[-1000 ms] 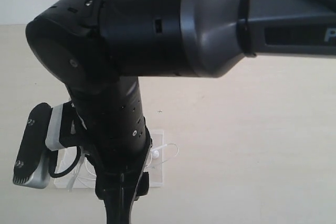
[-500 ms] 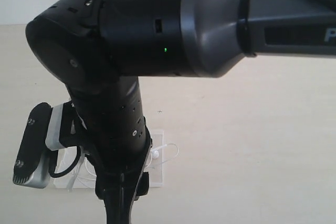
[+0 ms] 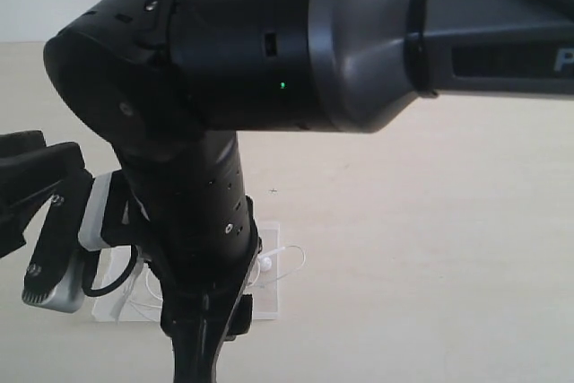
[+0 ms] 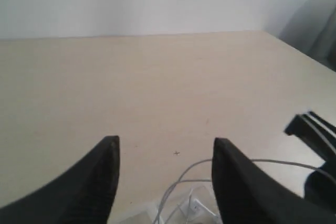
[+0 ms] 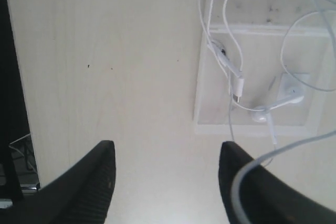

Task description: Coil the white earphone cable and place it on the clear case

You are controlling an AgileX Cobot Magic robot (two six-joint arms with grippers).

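The clear case [image 5: 206, 121] lies flat on the pale table with a white sticker [image 5: 295, 83] inside. The white earphone cable [image 5: 231, 61] lies in loose loops on and around it, its earbuds [image 5: 261, 114] and plug [image 5: 239, 91] on the case. My right gripper [image 5: 165, 153] hangs open above the table beside the case; one cable loop [image 5: 247, 179] crosses in front of one finger. My left gripper [image 4: 165, 148] is open, with cable strands [image 4: 184, 179] and the case's edge [image 4: 195, 208] low between its fingers. In the exterior view the case [image 3: 269, 300] and one earbud [image 3: 266, 263] show past the arm.
The right arm [image 3: 269, 60] fills most of the exterior view and hides much of the case. Its silver wrist camera [image 3: 52, 266] hangs at lower left. A black part of the left arm [image 3: 31, 177] is at the far left edge. Black arm parts [image 4: 315, 132] stand near the cable.
A black part of the left arm has come into the exterior view at the far left. The right arm's lower link and wrist camera have shifted slightly. Case and cable look unmoved.
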